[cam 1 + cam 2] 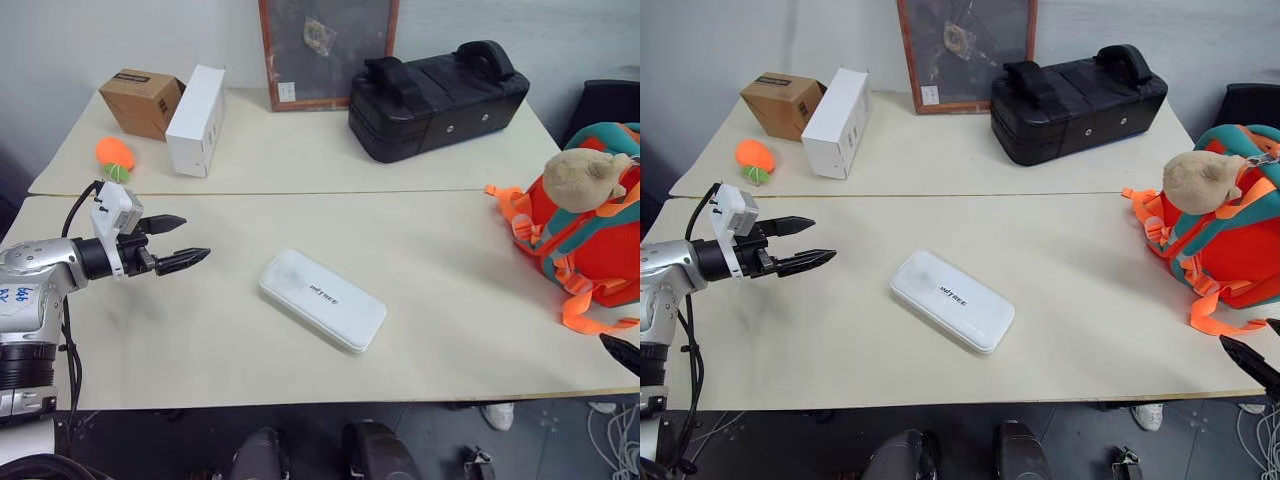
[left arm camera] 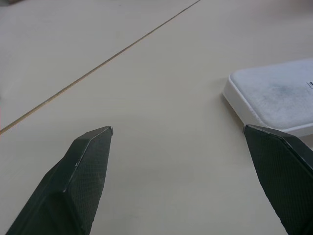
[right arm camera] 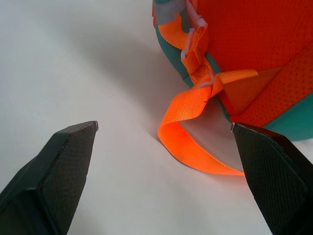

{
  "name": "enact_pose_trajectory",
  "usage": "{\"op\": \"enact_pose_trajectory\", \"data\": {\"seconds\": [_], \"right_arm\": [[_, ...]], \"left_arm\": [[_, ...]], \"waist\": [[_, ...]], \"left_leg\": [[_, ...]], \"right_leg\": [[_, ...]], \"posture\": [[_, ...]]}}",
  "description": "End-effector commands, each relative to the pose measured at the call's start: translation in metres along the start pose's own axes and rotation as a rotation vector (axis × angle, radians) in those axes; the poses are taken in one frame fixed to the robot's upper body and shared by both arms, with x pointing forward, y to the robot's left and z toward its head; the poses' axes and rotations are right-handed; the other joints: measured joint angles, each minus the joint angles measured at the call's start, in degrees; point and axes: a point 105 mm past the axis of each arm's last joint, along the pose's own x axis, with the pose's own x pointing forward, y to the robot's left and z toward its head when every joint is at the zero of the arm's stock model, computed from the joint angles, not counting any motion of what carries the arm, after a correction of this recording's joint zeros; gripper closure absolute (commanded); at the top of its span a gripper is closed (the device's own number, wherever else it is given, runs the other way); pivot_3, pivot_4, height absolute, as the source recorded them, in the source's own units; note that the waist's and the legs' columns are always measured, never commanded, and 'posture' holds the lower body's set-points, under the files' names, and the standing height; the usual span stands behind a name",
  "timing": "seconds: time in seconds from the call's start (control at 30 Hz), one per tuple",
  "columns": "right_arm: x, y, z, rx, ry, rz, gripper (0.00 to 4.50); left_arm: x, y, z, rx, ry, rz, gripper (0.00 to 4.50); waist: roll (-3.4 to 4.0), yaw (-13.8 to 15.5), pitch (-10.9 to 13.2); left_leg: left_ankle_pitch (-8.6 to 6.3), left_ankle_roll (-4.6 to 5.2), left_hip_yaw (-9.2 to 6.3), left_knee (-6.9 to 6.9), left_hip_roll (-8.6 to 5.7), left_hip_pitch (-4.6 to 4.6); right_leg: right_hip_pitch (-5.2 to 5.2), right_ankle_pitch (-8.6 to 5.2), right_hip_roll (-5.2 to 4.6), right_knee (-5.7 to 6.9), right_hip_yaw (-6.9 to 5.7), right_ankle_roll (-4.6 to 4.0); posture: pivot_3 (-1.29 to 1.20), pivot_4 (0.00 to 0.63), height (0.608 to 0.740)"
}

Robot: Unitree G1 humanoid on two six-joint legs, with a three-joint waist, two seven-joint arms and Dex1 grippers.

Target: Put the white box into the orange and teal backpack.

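Observation:
The white box (image 1: 322,300) lies flat on the near table, a little left of its middle, with small dark lettering on top. My left gripper (image 1: 185,242) hovers to the left of it, open and empty, pointing at it; one corner of the box (image 2: 274,95) shows beyond its fingers. The orange and teal backpack (image 1: 590,240) stands at the table's right edge with a tan plush toy (image 1: 588,173) on top. My right gripper (image 3: 164,128) is open just in front of the backpack's orange strap (image 3: 195,147); one fingertip (image 1: 1248,362) shows at the near right edge.
A black hard case (image 1: 435,98) sits at the back right. A taller white carton (image 1: 196,120), a brown cardboard box (image 1: 141,101) and an orange ball (image 1: 115,155) stand at the back left. A framed board (image 1: 325,45) leans on the wall. A seam (image 1: 300,193) joins the two tables.

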Motion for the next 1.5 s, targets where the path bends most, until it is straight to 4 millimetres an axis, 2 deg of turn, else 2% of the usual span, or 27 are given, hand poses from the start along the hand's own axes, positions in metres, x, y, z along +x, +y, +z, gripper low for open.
{"op": "enact_pose_trajectory", "data": {"seconds": [0.03,0.27,0.53,0.57,0.6,0.67,0.83,0.93,1.0,1.03,1.1,1.17,1.27,1.5], "right_arm": [[0.0,-0.002,0.005,-0.029,-0.008,-0.002,0.02],[0.009,-0.005,-0.004,-0.052,0.038,-0.012,0.02],[0.023,0.001,0.007,-0.078,0.011,0.06,0.02],[0.025,0.003,0.01,-0.077,0.004,0.076,0.19],[0.028,0.008,0.012,-0.08,-0.003,0.102,0.4],[0.036,0.018,0.013,-0.105,-0.001,0.151,0.95],[0.058,0.051,0.021,-0.126,-0.015,0.291,2.6],[0.073,0.08,0.025,-0.148,-0.013,0.4,3.56],[0.085,0.106,0.027,-0.161,-0.017,0.489,4.27],[0.09,0.117,0.027,-0.167,-0.015,0.525,4.48],[0.097,0.138,0.027,-0.175,-0.013,0.592,4.5],[0.104,0.163,0.027,-0.18,-0.015,0.673,4.5],[0.114,0.188,0.027,-0.209,-0.01,0.74,4.5],[0.117,0.213,0.027,-0.223,0.01,0.854,4.5]], "left_arm": [[-0.003,-0.003,0.005,0.058,-0.011,0.006,0.03],[0.0,-0.003,0.0,0.048,0.012,0.04,0.03],[0.002,0.001,0.003,0.064,0.006,0.072,0.03],[0.003,0.002,0.004,0.062,0.001,0.069,0.01],[0.005,0.001,0.004,0.066,0.001,0.061,0.2],[0.01,-0.004,0.004,0.086,0.01,0.025,0.61],[0.024,-0.008,-0.001,0.109,0.042,-0.036,2.1],[0.041,-0.005,-0.008,0.149,0.078,-0.062,2.95],[0.055,-0.006,-0.014,0.193,0.109,-0.096,3.56],[0.061,-0.008,-0.016,0.21,0.118,-0.114,3.76],[0.071,-0.014,-0.019,0.229,0.127,-0.163,4.45],[0.082,-0.021,-0.03,0.269,0.192,-0.213,4.48],[0.092,-0.029,-0.039,0.296,0.217,-0.245,4.48],[0.103,-0.046,-0.044,0.304,0.196,-0.308,4.48]], "waist": [[0.0,0.01,0.0],[0.0,0.03,0.0],[0.02,-0.16,0.0],[0.02,-0.08,0.0],[0.01,-0.02,0.0],[0.02,0.01,0.0],[0.02,0.05,0.0],[0.02,0.07,0.0],[0.02,0.07,0.0],[0.02,0.04,0.0],[0.02,0.08,0.0],[0.01,0.08,0.0],[0.01,0.03,0.0],[0.0,0.37,-0.01]], "left_leg": [[0.0,0.0,0.0,0.0,0.0,0.01],[0.01,0.0,-0.01,0.05,0.0,0.01],[0.03,0.0,0.03,0.14,0.0,0.03],[0.04,0.01,0.03,0.18,0.0,0.03],[0.04,0.01,0.02,0.22,0.0,0.04],[0.06,0.01,0.0,0.3,0.0,0.04],[0.1,0.0,-0.01,0.42,0.0,0.05],[0.09,0.0,-0.05,0.67,0.03,0.0],[0.09,0.03,-0.05,0.79,0.02,0.01],[0.1,0.05,-0.05,0.83,0.02,0.0],[0.11,0.07,-0.05,0.85,0.02,0.0],[0.11,0.07,-0.06,0.85,0.02,-0.07],[0.11,0.07,-0.04,0.87,0.03,-0.17],[0.09,0.16,0.0,1.08,0.01,-0.49]], "right_leg": [[0.0,0.0,0.0,0.02,0.0,0.0],[0.0,0.0,-0.01,0.06,0.0,0.0],[0.0,0.0,0.0,0.18,0.04,0.0],[0.0,0.0,0.0,0.23,0.04,0.0],[0.0,0.0,-0.01,0.29,0.03,0.0],[0.0,0.0,0.0,0.37,0.03,0.0],[0.0,0.0,0.0,0.5,0.02,0.0],[-0.01,0.0,0.0,0.65,0.0,0.0],[0.01,0.0,-0.01,0.72,0.0,0.0],[0.01,0.01,-0.01,0.74,0.01,0.01],[0.01,0.02,-0.02,0.77,0.01,0.01],[-0.06,0.02,-0.02,0.8,0.0,0.01],[-0.21,0.01,0.0,0.87,0.02,0.01],[-0.52,0.02,-0.06,0.99,0.03,0.01]], "posture": [[0.0,0.15,0.74],[0.0,0.15,0.74],[0.0,0.15,0.74],[0.0,0.15,0.74],[0.0,0.15,0.74],[0.0,0.15,0.74],[0.0,0.15,0.74],[0.0,0.15,0.74],[0.0,0.15,0.74],[0.0,0.15,0.74],[0.0,0.15,0.74],[0.0,0.15,0.74],[0.0,0.15,0.74],[0.0,0.15,0.74]]}}
